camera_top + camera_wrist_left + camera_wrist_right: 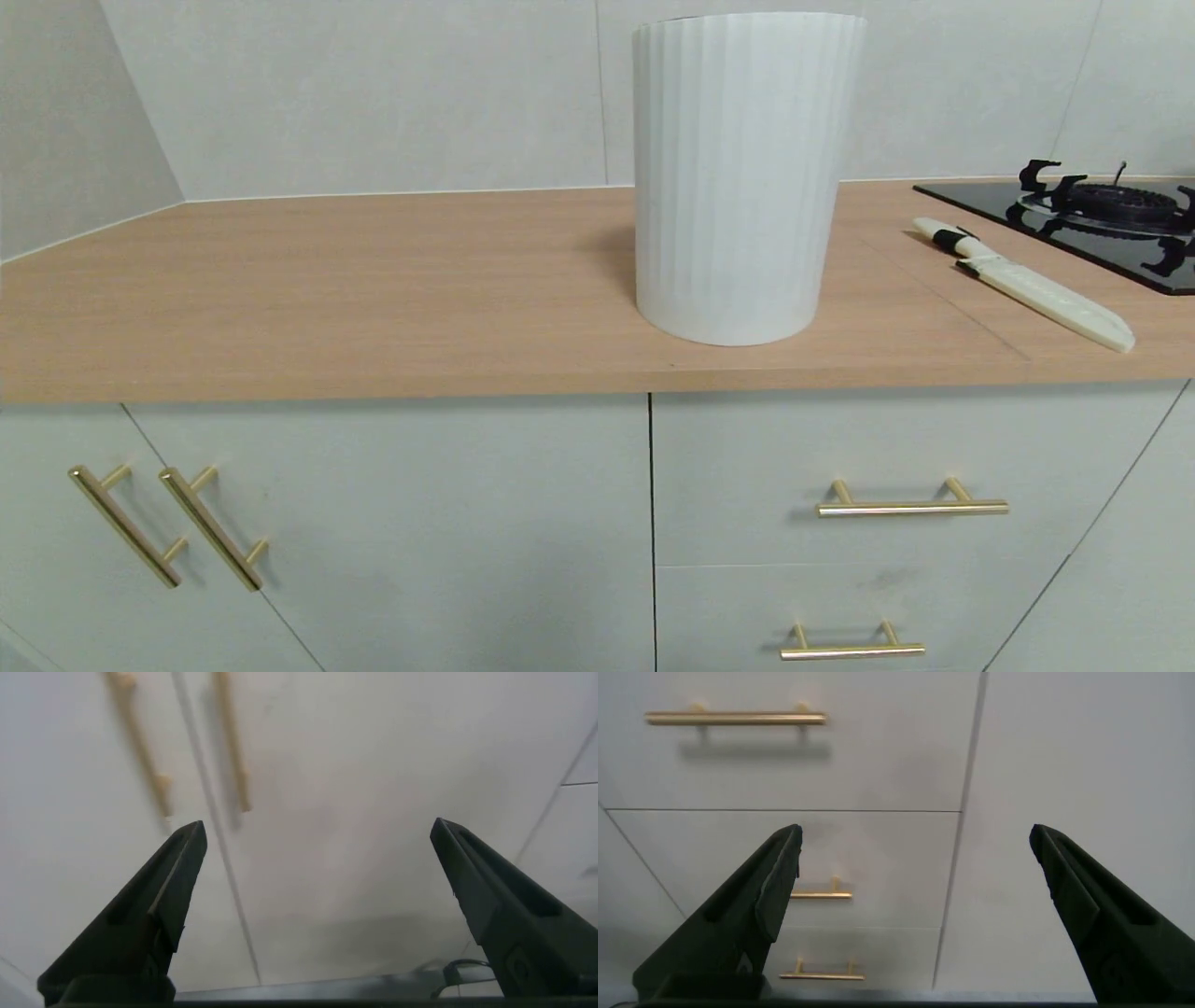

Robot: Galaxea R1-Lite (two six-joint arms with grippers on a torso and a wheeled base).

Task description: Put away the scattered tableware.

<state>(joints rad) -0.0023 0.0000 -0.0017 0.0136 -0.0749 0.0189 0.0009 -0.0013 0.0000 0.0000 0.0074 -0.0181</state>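
Note:
A tall white ribbed holder (742, 177) stands on the wooden counter (327, 289), a little right of its middle. To the right of it lies a cream-bladed knife (1027, 285) with a white and black handle, its tip pointing toward the counter's front edge. My left gripper (318, 835) is open, low in front of the white cabinet doors with nothing between its fingers. My right gripper (915, 840) is open too, facing the drawer fronts, and holds nothing.
A black gas hob (1102, 215) sits at the counter's far right, just behind the knife. Below the counter are white cabinet doors with slanted gold handles (210, 527) on the left and drawers with gold bar handles (910, 507) on the right. Tiled wall behind.

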